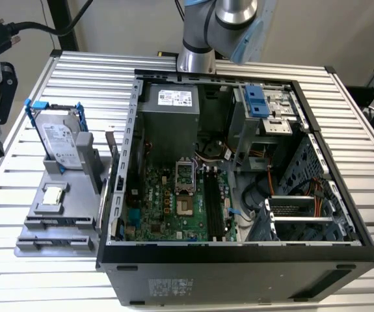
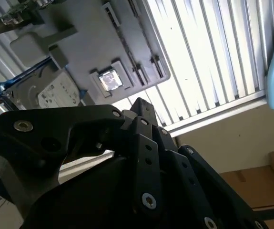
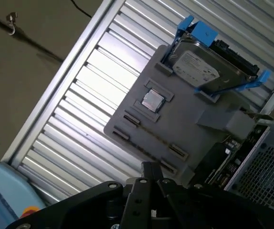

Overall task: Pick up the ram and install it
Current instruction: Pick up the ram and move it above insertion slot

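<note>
Ram stands on edge in the two long slotted holders at the tray's front, past the silver chip. It shows edge-on, so I can't tell how firmly it sits.

Gripper hangs over the table off the tray's outer side, well apart from the ram, fingers together and holding nothing.

Risks as I judge them:
- Ram sits near the expansion card beside the case wall, so a finger can catch the sheet metal.
- Hard drive frame is near, with the silver chip in between, so a sloppy approach knocks them.
- An off-centre or tilted grip means the stick misses the black slots and jams.
</note>
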`<state>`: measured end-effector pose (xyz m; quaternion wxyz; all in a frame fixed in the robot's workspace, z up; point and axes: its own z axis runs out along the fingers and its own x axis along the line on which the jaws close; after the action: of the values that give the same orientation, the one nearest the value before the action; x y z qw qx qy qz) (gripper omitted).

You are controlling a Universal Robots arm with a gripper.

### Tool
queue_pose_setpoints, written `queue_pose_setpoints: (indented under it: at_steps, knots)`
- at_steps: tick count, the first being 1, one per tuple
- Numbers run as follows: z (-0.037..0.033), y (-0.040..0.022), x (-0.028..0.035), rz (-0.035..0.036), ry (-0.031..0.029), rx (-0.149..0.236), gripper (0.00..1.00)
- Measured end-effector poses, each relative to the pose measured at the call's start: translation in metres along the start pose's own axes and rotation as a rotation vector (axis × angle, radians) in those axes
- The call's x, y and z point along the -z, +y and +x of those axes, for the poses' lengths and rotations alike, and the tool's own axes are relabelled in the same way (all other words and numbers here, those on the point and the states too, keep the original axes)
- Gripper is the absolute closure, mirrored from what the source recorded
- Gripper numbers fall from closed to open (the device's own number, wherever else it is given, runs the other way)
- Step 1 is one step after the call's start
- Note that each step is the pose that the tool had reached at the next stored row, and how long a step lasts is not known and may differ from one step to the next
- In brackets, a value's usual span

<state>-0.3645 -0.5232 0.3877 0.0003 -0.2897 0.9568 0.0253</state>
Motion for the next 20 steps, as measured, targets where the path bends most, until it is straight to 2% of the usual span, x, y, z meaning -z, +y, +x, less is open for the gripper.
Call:
queue_pose_setpoints:
  at_steps: [14,20]
  knots:
    - [-0.0002,-0.0001,0.0000,-0.0025,0.0097,0.230,1.00]
    - [-0.0002,-0.0002,-0.0001,0.0034,0.0085,0.330,1.00]
